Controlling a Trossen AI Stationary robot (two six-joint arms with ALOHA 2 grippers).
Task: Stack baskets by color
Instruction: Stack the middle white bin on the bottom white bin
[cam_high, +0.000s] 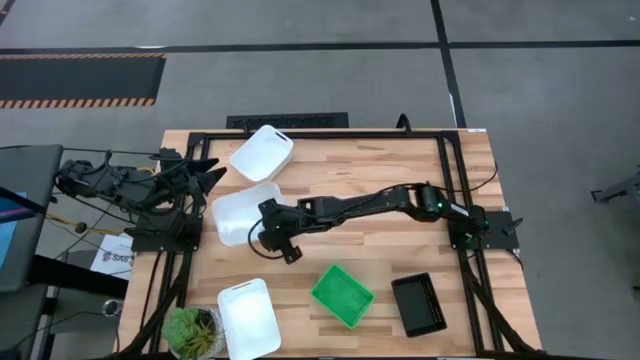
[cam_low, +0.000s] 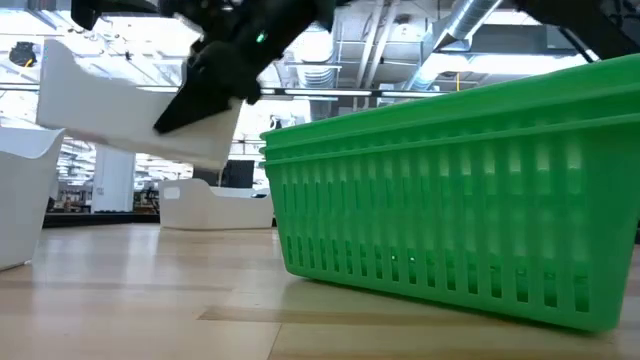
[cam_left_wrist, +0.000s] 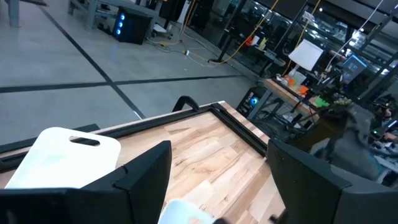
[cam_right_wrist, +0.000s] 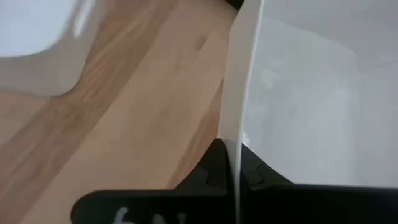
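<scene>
Three white baskets show in the high view: one at the far edge (cam_high: 262, 152), one near the front left (cam_high: 248, 318), and one left of the middle (cam_high: 240, 212), with my right gripper (cam_high: 271, 228) shut on it. A green mesh basket (cam_high: 342, 295) and a black mesh basket (cam_high: 418, 304) rest on their bottoms near the front right. My left gripper (cam_left_wrist: 217, 186) waits open above the table's left side, with nothing between its fingers. My right gripper pinches the white basket's thin wall (cam_right_wrist: 238, 134) at its rim, on the side facing the table's right, with one finger inside the basket and one outside. The fingers slant down from the table's right. The basket (cam_low: 130, 110) is tilted and lifted off the wood.
A round potted plant (cam_high: 190, 330) stands at the front left corner beside the near white basket. A black frame (cam_high: 320, 135) runs round the wooden top. Bare wood lies at the far right and between the held basket and the green one.
</scene>
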